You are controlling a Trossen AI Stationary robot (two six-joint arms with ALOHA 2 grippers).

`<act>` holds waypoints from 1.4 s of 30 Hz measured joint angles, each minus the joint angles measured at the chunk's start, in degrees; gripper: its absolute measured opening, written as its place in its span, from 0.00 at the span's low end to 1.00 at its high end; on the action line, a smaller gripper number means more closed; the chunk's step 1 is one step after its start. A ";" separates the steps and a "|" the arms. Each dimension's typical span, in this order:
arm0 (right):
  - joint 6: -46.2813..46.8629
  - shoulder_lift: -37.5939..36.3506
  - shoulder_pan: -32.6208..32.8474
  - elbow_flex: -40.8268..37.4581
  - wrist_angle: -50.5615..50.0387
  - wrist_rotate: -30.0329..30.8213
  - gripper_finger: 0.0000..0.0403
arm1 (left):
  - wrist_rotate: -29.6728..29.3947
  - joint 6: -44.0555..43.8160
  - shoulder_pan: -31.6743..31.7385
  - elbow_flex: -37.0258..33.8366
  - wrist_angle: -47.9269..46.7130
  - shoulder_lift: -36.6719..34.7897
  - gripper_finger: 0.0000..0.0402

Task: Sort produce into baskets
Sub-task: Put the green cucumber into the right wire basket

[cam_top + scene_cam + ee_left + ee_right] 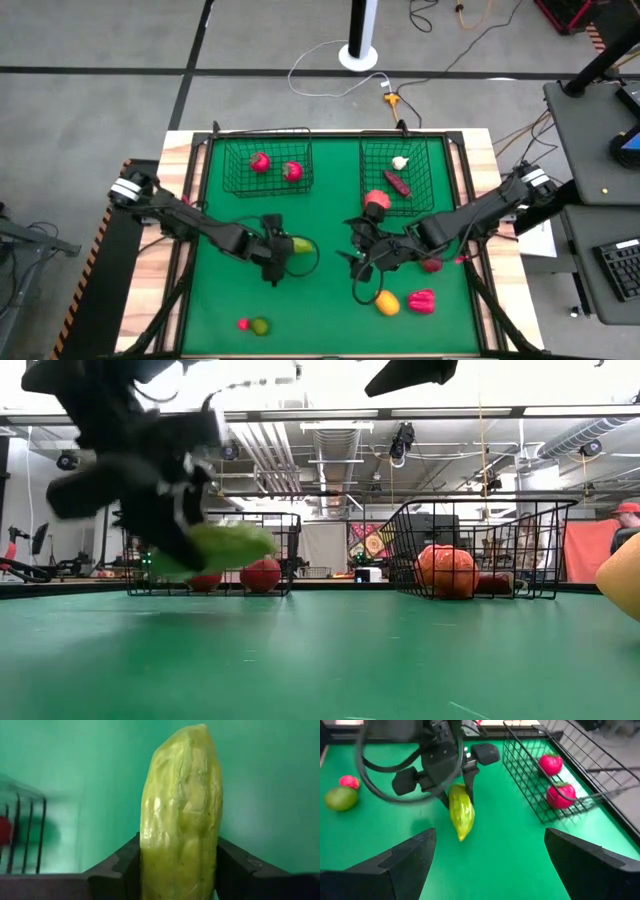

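The left gripper clamps a yellow-green oblong toy vegetable above the green table, near the left black wire-mesh basket. The right gripper waits at mid-table, its 2 fingers spread wide and empty.

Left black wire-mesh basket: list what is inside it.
The left black wire-mesh basket holds two round red produce pieces, side by side. Nothing else shows through its open grid.

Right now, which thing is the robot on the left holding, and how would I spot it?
Find the green table, then the left arm's end effector near its middle, in front of the black wire basket holding two red round fruits. Clamped between its fingers is a long yellow-green bumpy vegetable, sticking out past them. Nothing else is long and yellow-green; the small green lime is round and lies near the front edge.
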 joint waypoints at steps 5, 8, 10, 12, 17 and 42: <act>-6.45 -0.32 0.14 -7.26 16.27 0.01 0.90 | -0.04 4.72 -0.86 -3.37 12.95 -5.03 0.46; -11.96 -0.43 0.54 -13.12 30.62 -0.09 0.90 | -0.09 6.19 -1.18 -6.97 22.05 -9.16 0.47; -15.90 -0.41 0.90 -17.08 40.54 -0.21 0.90 | -0.19 6.81 -1.38 -9.81 27.77 -12.09 0.45; -19.13 -0.28 1.14 -20.62 49.50 -0.42 0.90 | -0.25 7.10 -1.39 -12.80 34.13 -14.98 0.43; -22.47 2.76 0.45 -26.11 67.95 -2.19 0.90 | -0.33 8.50 -1.39 -18.74 51.12 -19.41 0.43; -26.02 14.74 -4.79 -16.73 79.87 -14.61 0.67 | -0.14 16.32 -1.52 -11.92 64.03 -5.94 0.43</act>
